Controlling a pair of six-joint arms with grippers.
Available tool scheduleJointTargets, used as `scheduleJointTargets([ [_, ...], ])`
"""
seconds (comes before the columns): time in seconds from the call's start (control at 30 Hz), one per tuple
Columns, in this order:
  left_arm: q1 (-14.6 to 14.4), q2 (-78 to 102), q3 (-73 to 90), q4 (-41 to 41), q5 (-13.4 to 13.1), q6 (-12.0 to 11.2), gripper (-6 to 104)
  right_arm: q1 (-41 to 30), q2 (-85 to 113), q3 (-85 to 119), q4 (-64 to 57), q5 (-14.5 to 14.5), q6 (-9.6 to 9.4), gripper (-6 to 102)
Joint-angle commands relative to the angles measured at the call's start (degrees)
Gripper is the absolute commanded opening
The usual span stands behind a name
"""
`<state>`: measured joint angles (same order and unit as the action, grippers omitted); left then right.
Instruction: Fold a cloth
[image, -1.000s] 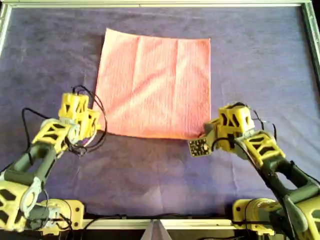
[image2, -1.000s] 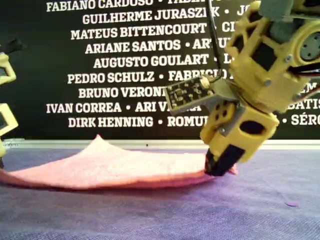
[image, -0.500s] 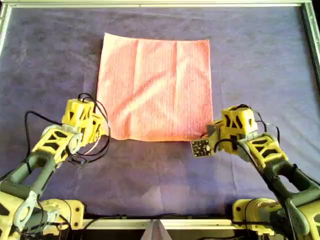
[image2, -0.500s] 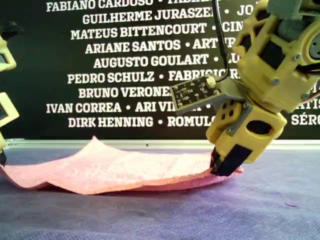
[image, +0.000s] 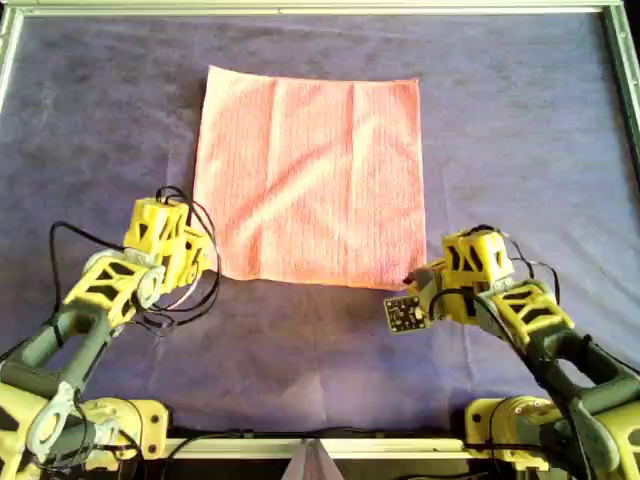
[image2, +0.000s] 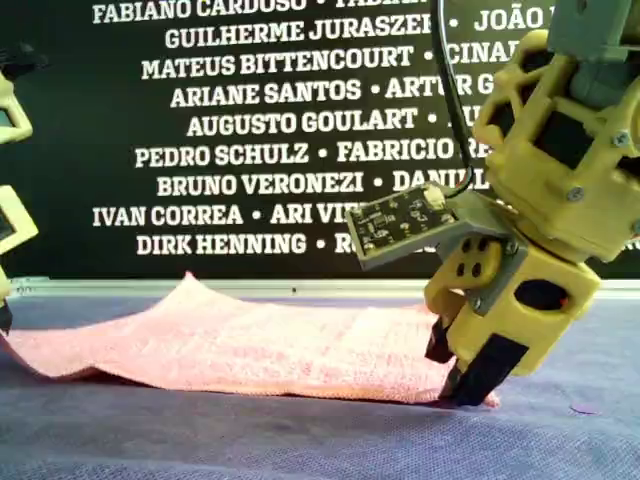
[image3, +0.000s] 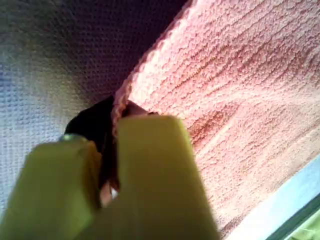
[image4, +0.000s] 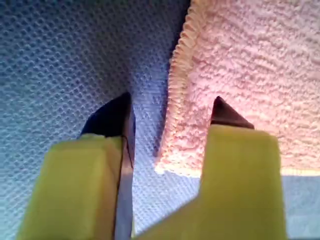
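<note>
I see the purple-grey table covering (image: 520, 130) filling the overhead view, w/ the cloth (image: 312, 180) lying flat and unfolded a bit toward 12 o'clock of centre. It's roughly square, so no strong long axis; if anything it runs slightly longer 12-to-6, edges about square to the frame, and the rib lines run 12-to-6 as well. The left gripper (image: 205, 262) sits at the cloth's 7 o'clock corner; in the left wrist view its fingers (image3: 150, 165) are clamped tight on the hem, so it's holding that corner. The right gripper (image: 418, 285) is at the 5 o'clock corner, and in the right wrist view its jaws stand apart, one tip on the covering, the other over the fabric, w/ the hem between them, gripping nothing. The exterior view shows that corner lying low on the covering under the claw. Main risk, I judge: only one corner is secured, so if both arms lift now the cloth swings off the left side and folds crooked. Second risk: the right claw closes too shallow on the thin hem and it slips out, or it pinches the covering along w/ it.
</note>
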<state>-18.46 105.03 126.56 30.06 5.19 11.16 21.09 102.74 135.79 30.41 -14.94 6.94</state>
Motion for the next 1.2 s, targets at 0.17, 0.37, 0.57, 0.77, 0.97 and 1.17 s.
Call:
scheduleJointTargets([
  [0.17,-1.0,2.6,-0.6,-0.3,0.3,0.4,0,-0.3,-1.8,-2.5,-2.7,0.0,0.0,63],
  [0.37,-1.0,2.6,-0.6,-0.3,0.3,0.5,0,-0.4,-8.9,-8.1,-2.7,0.0,0.0,63],
  [0.57,-0.9,2.6,-0.5,-0.3,0.3,0.5,0,-0.4,-14.6,-14.9,-2.7,0.0,0.0,63],
  [0.77,-0.9,2.6,-0.5,-0.3,0.3,0.5,0,-0.4,-17.1,-18.8,-2.7,0.0,0.0,63],
  [0.97,-0.9,2.6,-0.5,-0.2,0.3,0.5,0,-0.5,-17.1,-19.5,-2.6,0.0,0.0,62],
  [1.17,-0.9,2.7,-0.5,-0.2,0.3,0.5,0,-3.8,-15.6,-19.4,-2.1,-0.1,0.0,35],
])
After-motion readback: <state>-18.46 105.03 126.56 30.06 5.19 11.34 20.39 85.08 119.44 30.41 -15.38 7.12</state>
